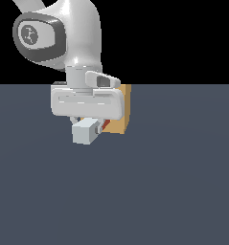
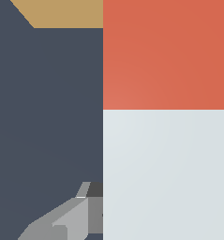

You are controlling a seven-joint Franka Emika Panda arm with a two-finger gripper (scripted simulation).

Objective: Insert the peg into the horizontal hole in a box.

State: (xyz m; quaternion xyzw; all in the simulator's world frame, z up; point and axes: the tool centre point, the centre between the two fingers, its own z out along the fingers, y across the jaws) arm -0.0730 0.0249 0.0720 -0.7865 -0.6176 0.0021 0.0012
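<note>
fingers clamp one peg (red end forward) near one box.

The exterior view looks level and slightly down across a flat slate-blue floor toward a black backdrop, standing well back from the scene. It faces the white, rounded robot arm head-on, and the arm's broad hand hides most of the tan, wood-coloured cube behind it.

The wrist view sits very close — the long square-section bar, pale grey-white with a red-orange end, fills most of its picture, running lengthwise up the picture. A grey finger shows at one edge.

Both views share the bar, a corner of the tan cube and the slate-blue floor.
</note>
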